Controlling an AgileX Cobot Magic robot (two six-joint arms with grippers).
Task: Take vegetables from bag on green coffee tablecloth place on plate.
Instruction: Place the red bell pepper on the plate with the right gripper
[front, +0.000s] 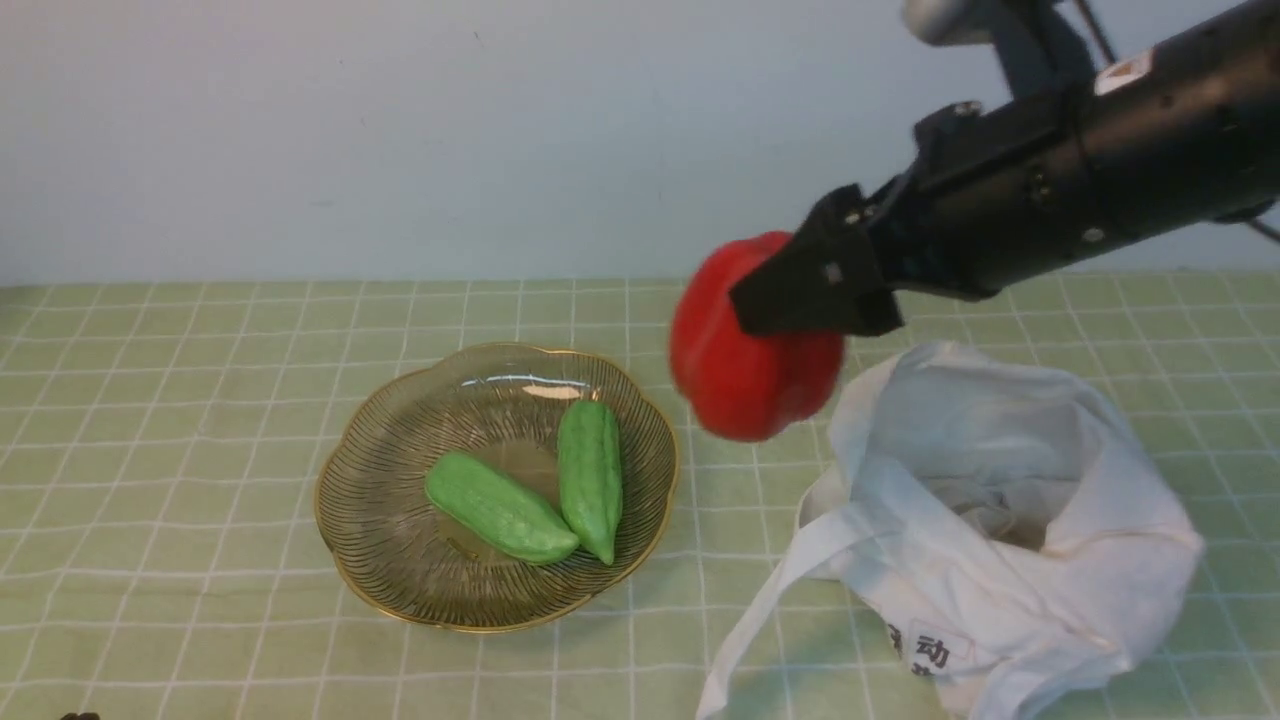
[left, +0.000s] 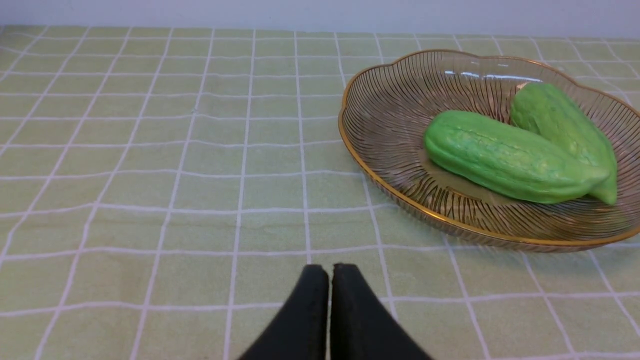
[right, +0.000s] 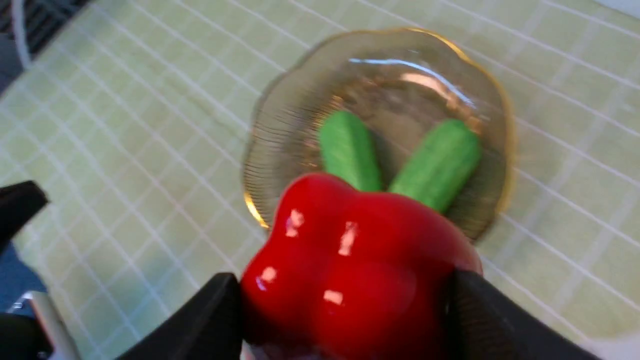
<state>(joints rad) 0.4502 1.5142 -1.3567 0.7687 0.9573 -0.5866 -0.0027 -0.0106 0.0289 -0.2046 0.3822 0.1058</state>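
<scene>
Jaws of right gripper (front: 752, 318) pinching red bell pepper (front: 750, 390) from both sides, glossy skin bulging between them. Pepper held up off the tabletop, above the gap between plate (front: 345, 440) and bag (front: 1050, 520), close to the plate's right rim.

On the plate: two green gourds (front: 500, 510) (front: 590, 480), near ends touching.

Bag slumped open on green coffee tablecloth (front: 150, 400), right of the plate, label (front: 930, 650) with black characters at the front, one strap trailing toward the near edge.

Left gripper (left: 330, 280) low over bare cloth, near the plate, jaws pressed together, gripping nothing.
</scene>
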